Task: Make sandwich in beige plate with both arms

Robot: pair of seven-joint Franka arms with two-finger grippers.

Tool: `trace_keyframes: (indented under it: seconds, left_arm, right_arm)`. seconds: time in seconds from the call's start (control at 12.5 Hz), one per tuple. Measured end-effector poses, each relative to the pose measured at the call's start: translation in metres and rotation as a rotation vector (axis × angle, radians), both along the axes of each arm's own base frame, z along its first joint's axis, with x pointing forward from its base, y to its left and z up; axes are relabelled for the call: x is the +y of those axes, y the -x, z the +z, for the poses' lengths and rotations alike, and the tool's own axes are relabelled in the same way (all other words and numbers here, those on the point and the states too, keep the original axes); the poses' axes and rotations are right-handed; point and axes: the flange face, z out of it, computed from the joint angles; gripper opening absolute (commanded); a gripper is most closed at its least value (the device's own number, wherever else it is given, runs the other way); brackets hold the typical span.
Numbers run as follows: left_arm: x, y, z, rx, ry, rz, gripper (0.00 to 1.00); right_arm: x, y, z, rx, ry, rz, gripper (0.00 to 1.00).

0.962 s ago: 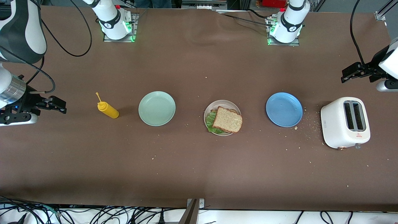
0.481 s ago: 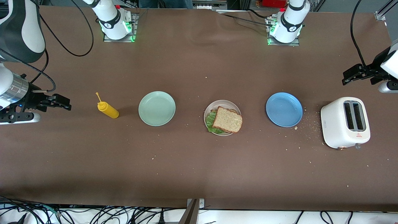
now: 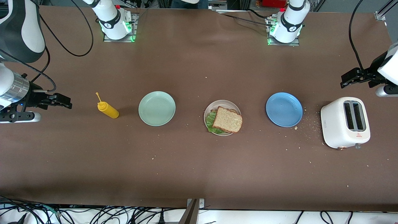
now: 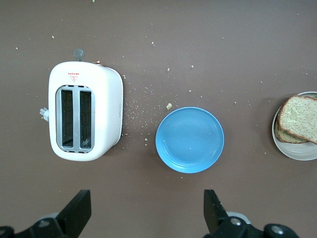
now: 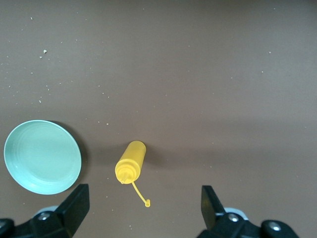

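Observation:
The sandwich (image 3: 227, 119) lies on the beige plate (image 3: 222, 102) at the middle of the table. Its top slice of brown bread sits slightly askew, and green lettuce (image 3: 210, 122) sticks out on the side toward the right arm's end. The left wrist view catches the sandwich (image 4: 300, 118) and the beige plate (image 4: 298, 151) at its edge. My left gripper (image 3: 343, 81) hangs open and empty over the table's left-arm end, by the toaster; the left gripper (image 4: 147, 204) has bare table under it. My right gripper (image 3: 67, 104) hangs open and empty over the right-arm end; the right gripper (image 5: 144, 199) is close to the yellow bottle.
A mint-green plate (image 3: 157, 108) and a blue plate (image 3: 284, 109) stand empty on either side of the beige one. A yellow squeeze bottle (image 3: 108, 110) lies on its side beside the mint plate. A white toaster (image 3: 345, 122) stands at the left arm's end, with crumbs scattered around.
My right gripper has drifted a little toward the yellow bottle. My left gripper has shifted only slightly. The sandwich and plates have not moved.

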Motion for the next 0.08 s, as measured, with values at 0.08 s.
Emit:
trace_keyframes:
  seconds: [0.08]
  left_arm:
    - [0.0001,-0.0001,0.0,0.0,0.0,0.0,1.0]
  right_arm:
    - [0.0,0.0,0.0,0.0,0.0,0.0,1.0]
